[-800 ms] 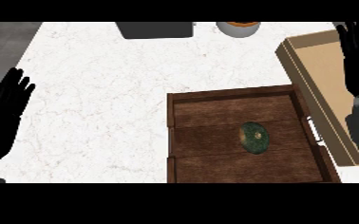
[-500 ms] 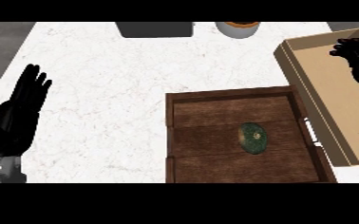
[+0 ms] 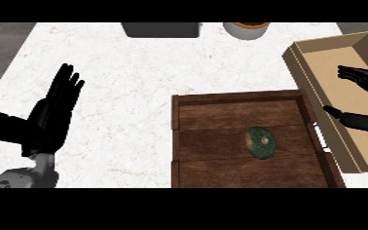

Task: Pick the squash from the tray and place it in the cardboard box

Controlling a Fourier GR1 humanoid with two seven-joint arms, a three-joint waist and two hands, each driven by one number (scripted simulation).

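A dark green squash lies near the middle of the brown wooden tray at the lower right of the head view. The cardboard box stands open just right of the tray, running off the right edge. My right hand hovers over the box at the right edge, fingers spread and relaxed, holding nothing. It is to the right of the squash and apart from it. My left hand is at the left over the white counter, flat and open, fingers pointing up.
A dark grey rectangular object sits at the counter's back edge. Beside it stands a pale round container with an orange top. White marble counter stretches between my left hand and the tray.
My left hand has come further into view, moving right and up from the left edge. My right hand has dropped lower over the box, toward the tray. The squash has not moved.
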